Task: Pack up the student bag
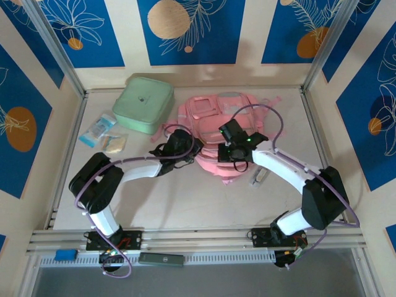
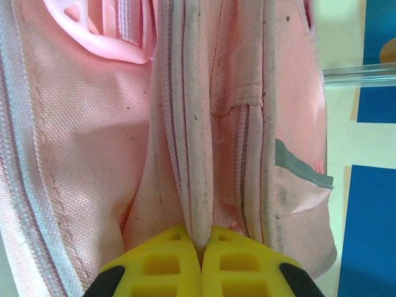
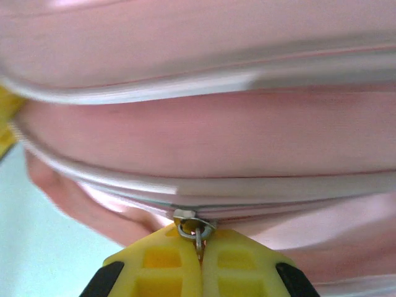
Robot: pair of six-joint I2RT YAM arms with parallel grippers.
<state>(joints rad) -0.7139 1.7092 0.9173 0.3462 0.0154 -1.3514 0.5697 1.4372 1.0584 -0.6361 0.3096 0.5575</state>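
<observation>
Tabletop bears student bag, left claw and right claw pinching it.

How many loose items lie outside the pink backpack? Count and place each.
4: mint green square zip case left of the pink fabric backpack; blue-white packet and beige packet far left; small white object at its near-right corner. Others may be hidden.

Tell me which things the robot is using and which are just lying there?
In use: pink bag, its zip pull, left gripper pinching a bag seam, right gripper pinching the pull.
Lying about: green case, blue packet, pale packet.
</observation>
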